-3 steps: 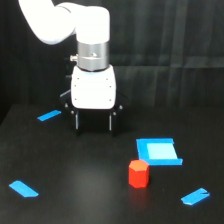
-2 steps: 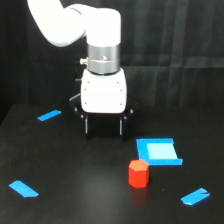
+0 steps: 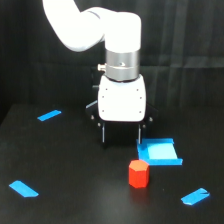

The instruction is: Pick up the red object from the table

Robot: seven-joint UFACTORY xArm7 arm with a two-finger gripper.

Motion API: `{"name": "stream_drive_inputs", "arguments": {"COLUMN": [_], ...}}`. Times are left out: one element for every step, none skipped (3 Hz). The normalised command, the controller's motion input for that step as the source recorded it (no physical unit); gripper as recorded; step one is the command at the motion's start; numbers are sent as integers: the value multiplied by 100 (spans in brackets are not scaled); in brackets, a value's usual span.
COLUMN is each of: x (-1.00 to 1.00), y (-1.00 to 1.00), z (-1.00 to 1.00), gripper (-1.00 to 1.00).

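While only the exterior view is on hand, it shows enough to plan the approach. Sitting upright on the table, the red object lies toward the exterior view's right and low in the picture, just in front of the blue square piece, whose near corner comes close to the block's top; whether they touch cannot be told. Above and behind the block hangs the gripper, its two dark fingers spread apart and empty, the gap looking wider than the block.

To do the reach well, the arm should probably centre that gap over the block before descending. The jaws would best come down clear of the blue square, so that only the block is closed on. A blue strip nearby looks safely out of the way.
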Motion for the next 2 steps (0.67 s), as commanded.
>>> {"name": "stream_drive_inputs", "arguments": {"x": [66, 52], "y": [-79, -74], "z": [7, 9], "gripper": [100, 98]}}
